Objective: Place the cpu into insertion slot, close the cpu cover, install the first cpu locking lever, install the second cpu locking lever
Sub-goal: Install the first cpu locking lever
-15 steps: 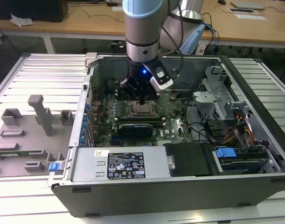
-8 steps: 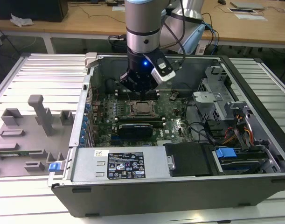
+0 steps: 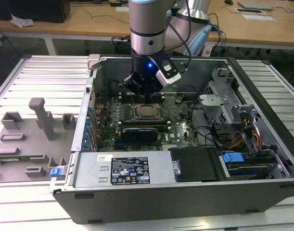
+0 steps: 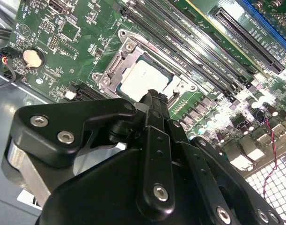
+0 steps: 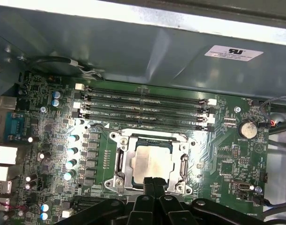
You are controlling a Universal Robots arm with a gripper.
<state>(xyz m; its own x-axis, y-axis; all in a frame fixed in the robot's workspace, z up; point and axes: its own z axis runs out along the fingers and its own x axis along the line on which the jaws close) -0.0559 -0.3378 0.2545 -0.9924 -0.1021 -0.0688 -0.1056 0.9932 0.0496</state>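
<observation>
The cpu (image 5: 152, 163) is lying flat in the insertion slot (image 5: 150, 141), and the cpu cover (image 5: 184, 164) is sitting down around it as a frame, so the chip appears to be seated and covered. The gripper (image 5: 155, 182) is hanging at the cover's edge with its fingers (image 5: 150, 183) pressed narrowly together and gripping nothing, probably so that the slim tip can push small metal parts. Its black body is hiding that side of the socket in both wrist views. Whether the tip is touching the cover, or whether either locking lever is latched, is hard to make out.
</observation>
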